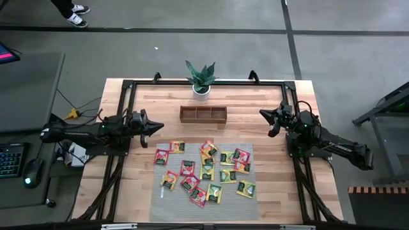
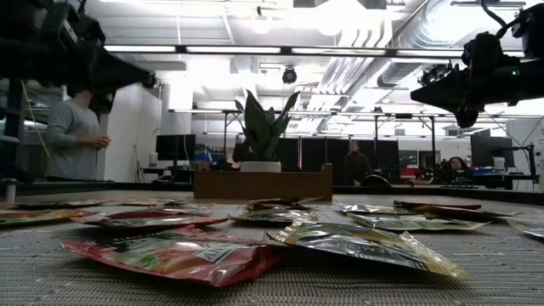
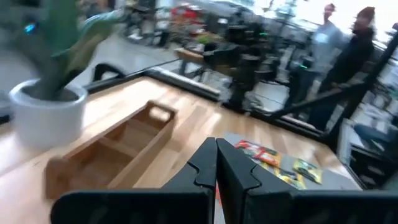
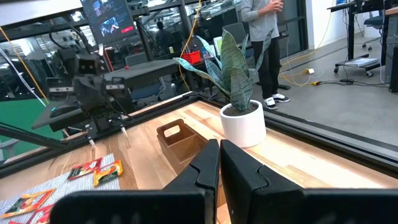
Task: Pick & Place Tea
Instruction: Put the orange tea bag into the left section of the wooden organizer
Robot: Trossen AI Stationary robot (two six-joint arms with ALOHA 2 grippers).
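Observation:
Several small red, yellow and green tea sachets point(image 1: 204, 169) lie flat and scattered on a grey ribbed mat point(image 1: 238, 208) at the table's near middle; they also show in the low view point(image 2: 178, 255). A brown three-compartment wooden tray point(image 1: 203, 114) stands just beyond the mat. My left gripper point(image 1: 158, 126) hovers shut at the table's left side, pointing level toward the middle, above and left of the sachets. My right gripper point(image 1: 262, 113) hovers shut at the right side, pointing toward the tray. Neither holds anything.
A potted plant in a white pot point(image 1: 200, 82) stands behind the tray at the far edge. A black frame rail point(image 1: 128, 86) runs round the wooden tabletop. People stand in the room beyond the table point(image 2: 76, 136).

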